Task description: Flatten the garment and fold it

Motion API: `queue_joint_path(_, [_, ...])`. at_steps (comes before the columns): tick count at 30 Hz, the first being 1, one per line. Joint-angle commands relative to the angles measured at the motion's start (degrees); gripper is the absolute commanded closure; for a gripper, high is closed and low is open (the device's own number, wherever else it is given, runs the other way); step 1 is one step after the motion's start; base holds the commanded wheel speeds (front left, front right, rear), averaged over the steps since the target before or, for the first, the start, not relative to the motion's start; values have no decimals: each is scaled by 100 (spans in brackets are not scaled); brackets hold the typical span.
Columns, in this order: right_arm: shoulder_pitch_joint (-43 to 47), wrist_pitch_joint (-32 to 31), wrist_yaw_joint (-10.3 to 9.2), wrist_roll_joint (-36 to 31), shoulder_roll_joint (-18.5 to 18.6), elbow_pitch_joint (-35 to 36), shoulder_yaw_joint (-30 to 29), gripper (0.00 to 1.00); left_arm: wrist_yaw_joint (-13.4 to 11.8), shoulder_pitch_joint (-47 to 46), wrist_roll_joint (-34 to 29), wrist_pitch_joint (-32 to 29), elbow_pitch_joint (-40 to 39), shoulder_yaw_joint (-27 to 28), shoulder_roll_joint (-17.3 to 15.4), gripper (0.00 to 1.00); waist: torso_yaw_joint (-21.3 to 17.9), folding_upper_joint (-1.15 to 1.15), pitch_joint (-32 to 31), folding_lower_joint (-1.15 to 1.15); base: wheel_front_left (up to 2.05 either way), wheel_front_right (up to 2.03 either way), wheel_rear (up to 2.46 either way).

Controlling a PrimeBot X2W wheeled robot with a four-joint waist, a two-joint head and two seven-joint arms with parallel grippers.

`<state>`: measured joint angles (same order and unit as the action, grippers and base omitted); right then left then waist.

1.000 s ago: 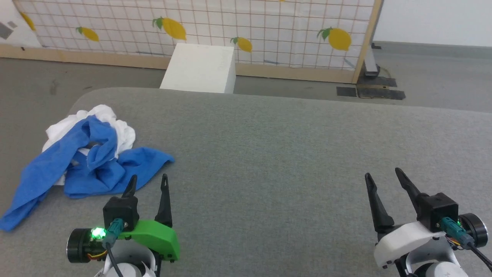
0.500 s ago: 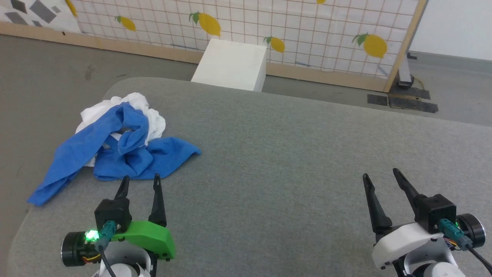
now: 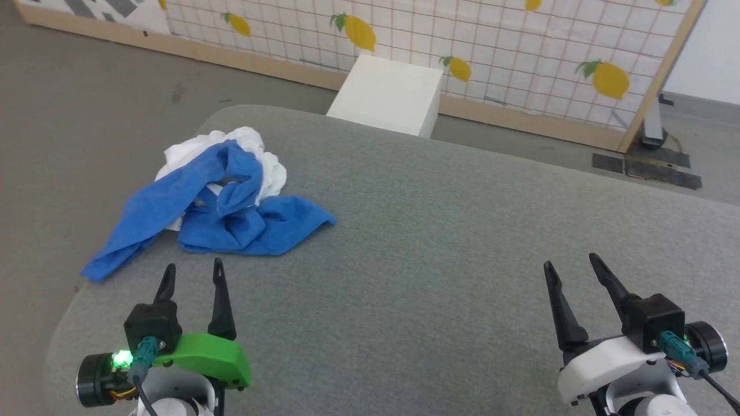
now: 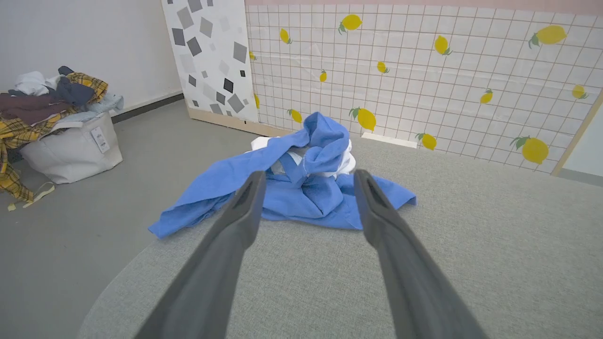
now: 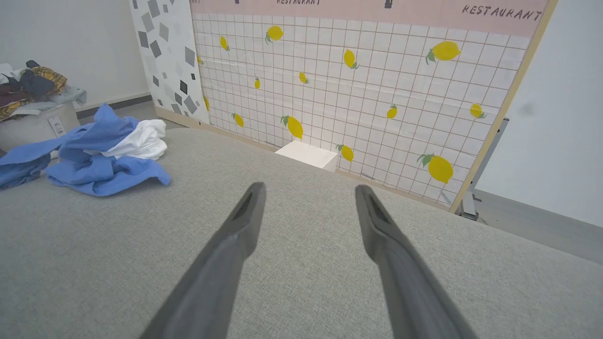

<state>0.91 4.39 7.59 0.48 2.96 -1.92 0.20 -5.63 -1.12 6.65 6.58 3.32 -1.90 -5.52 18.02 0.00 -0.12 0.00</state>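
The garment lies crumpled in a heap at the far left corner of the grey table, white body bunched at the back, blue parts in front. One blue end drapes over the table's left edge. My left gripper is open just short of the heap, nothing between its fingers; its wrist view shows the garment straight ahead of the left gripper. My right gripper is open at the near right, far from the cloth; in its wrist view the garment lies far left of the right gripper.
A white box stands on the floor behind the table, before a lemon-print screen. A white bag piled with clothes sits on the floor to the left. The table is bare cloth right of the heap.
The head camera has turned left, so the whole picture slid right. The garment lies as before; both grippers stay open.
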Motion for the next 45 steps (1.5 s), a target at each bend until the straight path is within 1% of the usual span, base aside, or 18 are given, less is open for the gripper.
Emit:
queue_joint_path(1, [-132,61,-5,15,-4,-22,14,0,-57,64,99,60,-17,9,-52,0,89,0,-1,0,0,0,0])
queue_joint_path(18, [-171,192,-6,33,-5,-71,45,0,-217,215,312,262,-55,9,-208,0,600,0,8,0,0,0,0])
queue_joint_path(26, [-199,246,-7,30,-6,-105,70,0,-312,263,389,356,-51,-43,-205,0,822,0,14,0,0,0,0])
queue_joint_path(37, [-198,322,-7,33,-6,-136,71,0,-364,254,493,487,29,-39,-255,0,1141,0,1,0,0,0,0])
queue_joint_path(38, [-201,347,-8,41,-7,-143,71,0,-377,256,517,521,45,-41,-256,0,1220,0,4,0,0,0,0])
queue_joint_path(45, [-239,410,-8,49,-7,-191,73,0,-473,295,566,604,49,-49,-257,0,1374,0,10,0,0,0,0])
